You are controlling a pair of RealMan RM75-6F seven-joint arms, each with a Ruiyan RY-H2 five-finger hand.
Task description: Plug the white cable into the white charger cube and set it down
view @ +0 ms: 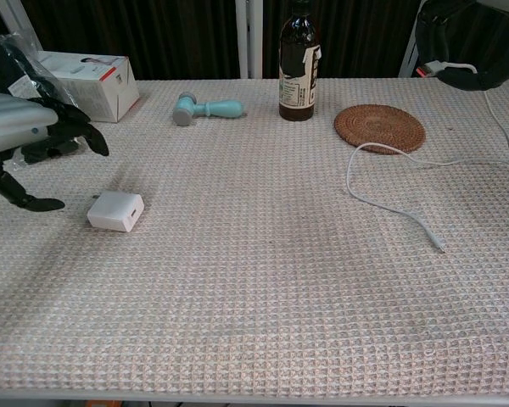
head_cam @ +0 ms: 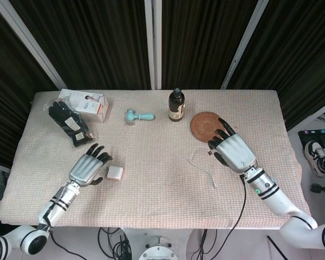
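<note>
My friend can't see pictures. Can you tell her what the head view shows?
Seen from above, the right hand holds one end of a white cable up off a cloth-covered table, while the open left hand hovers beside a white charger cube. Along the far edge sit a box, a black bag, a teal tool, a brown bottle and a round woven mat.

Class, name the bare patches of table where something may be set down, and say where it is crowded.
Bare: the middle between charger cube and white cable, plus the whole near edge. Crowded: the far edge, with box, massager, bottle and coaster.
</note>
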